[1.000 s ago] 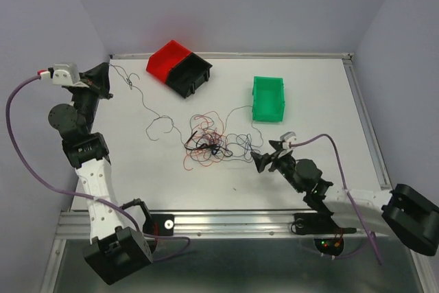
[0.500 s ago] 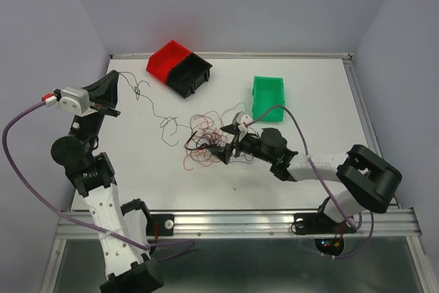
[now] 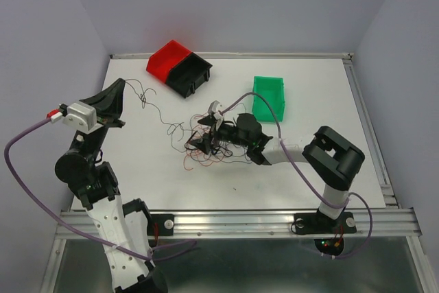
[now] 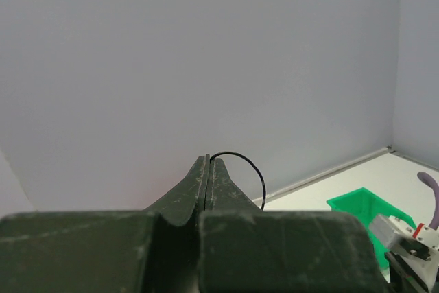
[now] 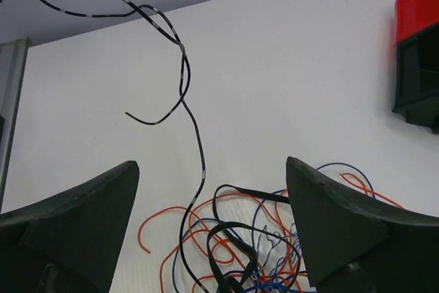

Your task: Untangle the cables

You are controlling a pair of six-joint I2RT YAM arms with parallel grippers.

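No legible text, label, brand, number or sign on anything in view

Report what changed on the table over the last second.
The right pincer swung from the near right in over the tangle of thin red, orange, blue and black wires and hangs open above it. The left pincer drew slightly nearer, staying shut on a thin black wire. The red-and-black plastic bin and green plastic bin stayed put.
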